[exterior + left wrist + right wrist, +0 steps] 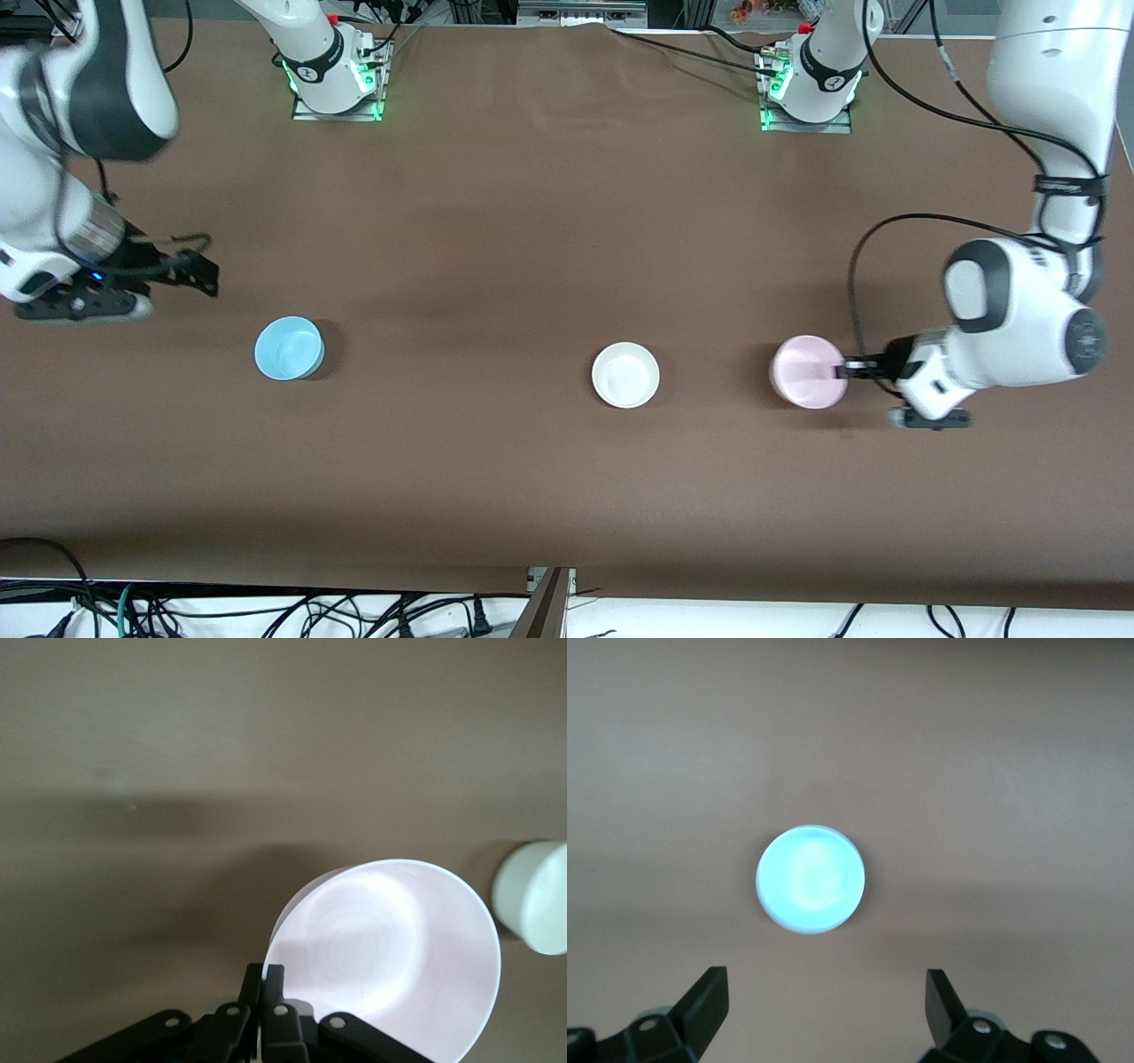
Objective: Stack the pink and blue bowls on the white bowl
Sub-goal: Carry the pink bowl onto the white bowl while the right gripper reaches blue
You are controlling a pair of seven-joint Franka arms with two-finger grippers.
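Observation:
The pale pink bowl (pixel 804 372) is toward the left arm's end of the table. My left gripper (pixel 842 369) is shut on its rim, one finger inside and one outside; the wrist view shows the pink bowl (pixel 390 948) with the left gripper (pixel 266 979) pinching its edge. The white bowl (pixel 625 375) stands mid-table beside it, and shows in the left wrist view (pixel 532 896). The sky-blue bowl (pixel 289 347) stands toward the right arm's end. My right gripper (pixel 193 270) is open and empty, up in the air beside the blue bowl (pixel 811 877), its jaws wide apart (pixel 824 985).
The brown table (pixel 496 221) carries only the three bowls. The two arm bases (pixel 335 75) stand along the edge farthest from the front camera. Cables hang past the table's near edge (pixel 354 611).

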